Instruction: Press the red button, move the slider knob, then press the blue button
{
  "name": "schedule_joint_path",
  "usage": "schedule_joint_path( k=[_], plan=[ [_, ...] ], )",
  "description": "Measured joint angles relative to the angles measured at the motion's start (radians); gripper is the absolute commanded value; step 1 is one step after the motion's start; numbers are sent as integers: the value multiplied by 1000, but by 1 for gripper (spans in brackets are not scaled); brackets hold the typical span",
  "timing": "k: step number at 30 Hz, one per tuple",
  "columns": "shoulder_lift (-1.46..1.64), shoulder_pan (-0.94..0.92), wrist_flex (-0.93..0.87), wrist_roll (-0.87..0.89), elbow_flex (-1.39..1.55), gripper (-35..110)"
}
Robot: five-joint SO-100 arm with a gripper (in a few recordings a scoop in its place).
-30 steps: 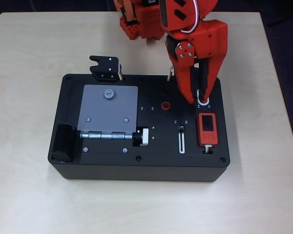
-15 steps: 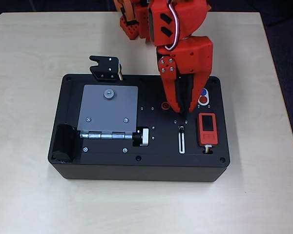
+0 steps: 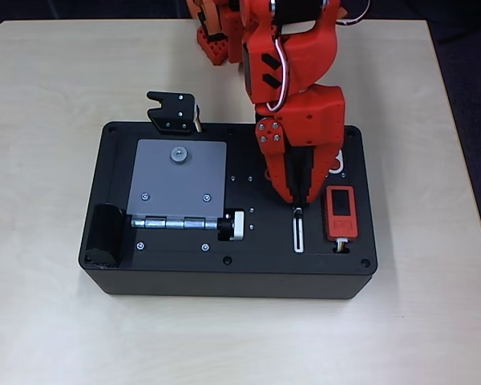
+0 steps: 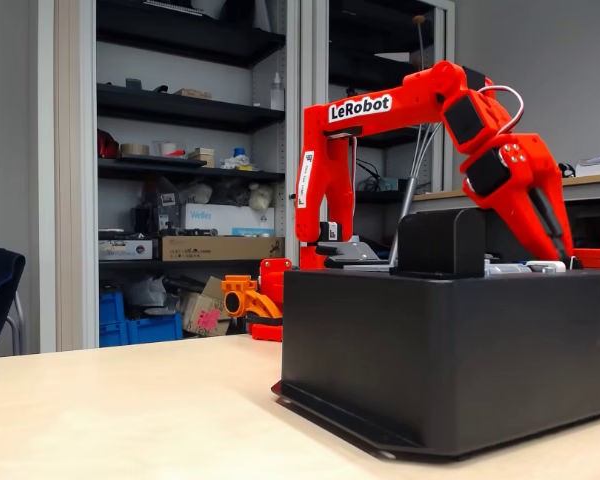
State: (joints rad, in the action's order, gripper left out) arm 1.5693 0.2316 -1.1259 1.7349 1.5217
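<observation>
Over slot's top end | gripper [image 3: 299,198] together, shifted down from buttons | slider knob [image 3: 298,212] just below tips

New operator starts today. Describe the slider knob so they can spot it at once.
On the black box, look left of the red rectangular device. A narrow white-rimmed slot runs there, and the slider knob is the tiny dark nub at its upper end, below the gripper, far smaller than the silver-and-black round knob.

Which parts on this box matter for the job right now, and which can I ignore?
Job: slider knob, at the top of its white-rimmed slot; the tool, tips just above that knob; the buttons' white surround, mostly hidden by the arm.

Ignore: grey plate, silver-and-black knob, red device, black bracket.
</observation>
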Motion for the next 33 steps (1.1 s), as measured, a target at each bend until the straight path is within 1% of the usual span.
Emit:
schedule_joint_path(
  k=[24,33],
  plan=[
    [-52,-14,17,-11,-29,0],
    [-103,-23,18,-18,-86,0]
  ],
)
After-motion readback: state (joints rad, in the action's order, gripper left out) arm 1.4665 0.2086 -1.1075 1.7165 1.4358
